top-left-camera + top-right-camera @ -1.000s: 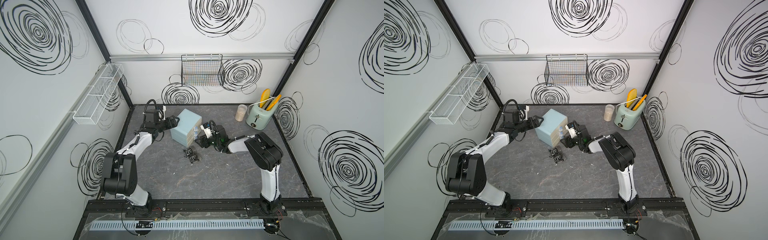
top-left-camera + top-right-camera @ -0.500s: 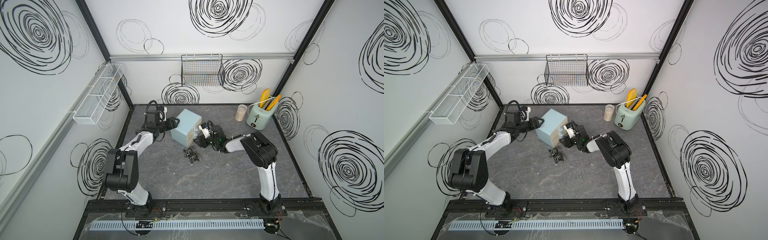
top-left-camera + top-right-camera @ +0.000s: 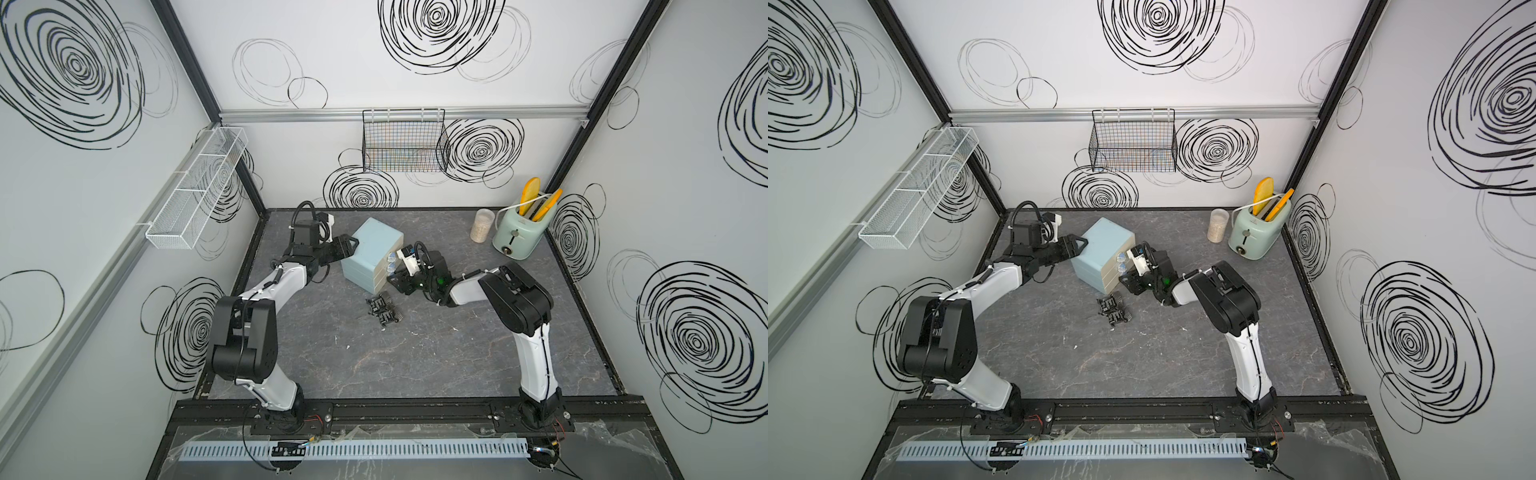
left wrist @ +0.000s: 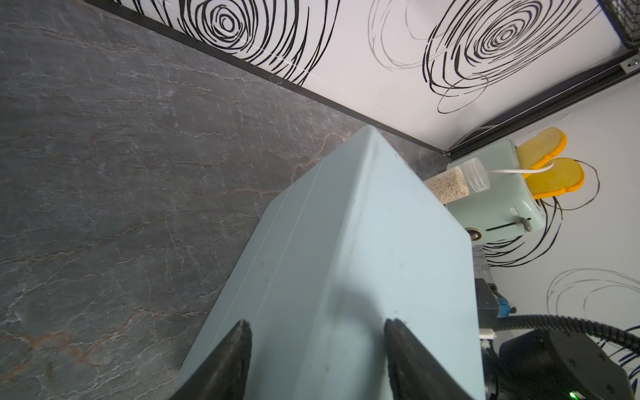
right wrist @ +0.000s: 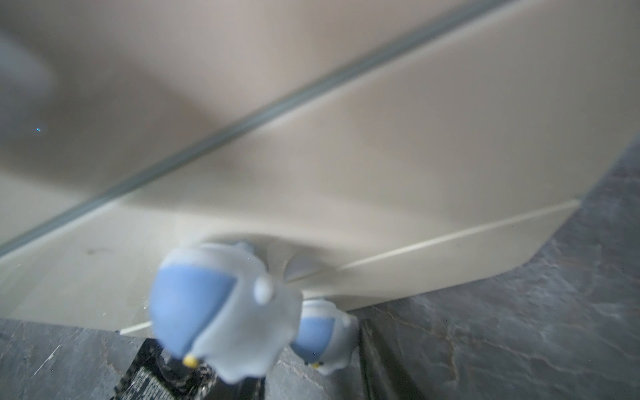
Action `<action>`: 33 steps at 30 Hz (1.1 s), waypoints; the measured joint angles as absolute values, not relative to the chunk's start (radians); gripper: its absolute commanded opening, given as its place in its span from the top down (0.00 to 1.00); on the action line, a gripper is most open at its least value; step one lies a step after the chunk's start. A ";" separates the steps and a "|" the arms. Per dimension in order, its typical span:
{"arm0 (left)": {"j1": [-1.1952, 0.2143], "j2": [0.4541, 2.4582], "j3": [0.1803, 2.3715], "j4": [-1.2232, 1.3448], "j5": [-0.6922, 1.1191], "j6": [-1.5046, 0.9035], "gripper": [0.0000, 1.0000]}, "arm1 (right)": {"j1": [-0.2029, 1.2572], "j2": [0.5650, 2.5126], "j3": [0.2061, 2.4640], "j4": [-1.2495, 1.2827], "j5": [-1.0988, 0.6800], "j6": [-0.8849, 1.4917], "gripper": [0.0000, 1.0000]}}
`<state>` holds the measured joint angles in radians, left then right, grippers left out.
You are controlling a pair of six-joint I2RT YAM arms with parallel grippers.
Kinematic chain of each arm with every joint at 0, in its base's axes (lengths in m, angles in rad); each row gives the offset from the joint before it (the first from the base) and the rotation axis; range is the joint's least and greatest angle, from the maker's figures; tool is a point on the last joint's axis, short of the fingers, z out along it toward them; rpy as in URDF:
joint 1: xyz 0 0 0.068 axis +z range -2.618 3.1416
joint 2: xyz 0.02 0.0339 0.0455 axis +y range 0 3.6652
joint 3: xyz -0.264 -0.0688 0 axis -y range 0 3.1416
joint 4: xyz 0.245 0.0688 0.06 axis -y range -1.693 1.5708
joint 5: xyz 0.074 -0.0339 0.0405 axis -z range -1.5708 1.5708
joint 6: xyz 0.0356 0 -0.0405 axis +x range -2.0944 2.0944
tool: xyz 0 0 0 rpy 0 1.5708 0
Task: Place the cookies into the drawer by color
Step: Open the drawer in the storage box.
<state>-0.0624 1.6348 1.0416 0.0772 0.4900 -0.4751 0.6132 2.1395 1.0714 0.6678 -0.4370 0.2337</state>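
**Right tool (image 3: 394, 282) slid in to the drawers (image 5: 398, 194); left tool (image 3: 350, 245) kept on the cabinet (image 3: 374, 243)**

Over the last second my right tool has crept from just off the cabinet's front to right against it, low down. The cabinet and my left tool have hardly shifted.

I keep the left tool at the cabinet's rear corner so the box should not skate across the counter (image 3: 415, 353) when a drawer is tugged. Its 2 fingers (image 4: 228, 356) stand spread, 1 on each face of that corner, released rather than clamped. Whether they press the plastic I cannot tell. That arm rises to a high elbow, then reaches far along the counter's left side, wrist turned in toward the cabinet.

My right arm stands up from its base, folds at the elbow and stretches low, nearly level, at the drawer fronts. Two bluish knobs show low in the right wrist view, blurred and very near, so I judge I am lining up to take one. My fingers show at the bottom edge there, spread apart around the lower knob, so this tool does not look clenched on anything.

The black cookies (image 3: 384, 309) lie loose on the counter just in front of the cabinet, near my right tool, waiting for a drawer to open.
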 measured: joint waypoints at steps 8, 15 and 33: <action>-0.062 1.635 1.042 0.077 0.490 -0.475 0.35 | 0.617 2.158 1.083 0.686 -0.426 0.229 0.74; -0.059 1.635 1.044 0.076 0.490 -0.475 0.36 | 0.621 2.155 1.063 0.714 -0.410 0.227 0.79; -0.054 1.638 1.058 0.054 0.491 -0.471 0.37 | 0.631 2.077 0.948 0.734 -0.385 0.216 0.81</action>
<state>-0.0540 1.6382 1.0584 0.0544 0.4911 -0.4706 0.6308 2.0773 0.9482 0.7338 -0.3851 0.2161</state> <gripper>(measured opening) 0.632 0.271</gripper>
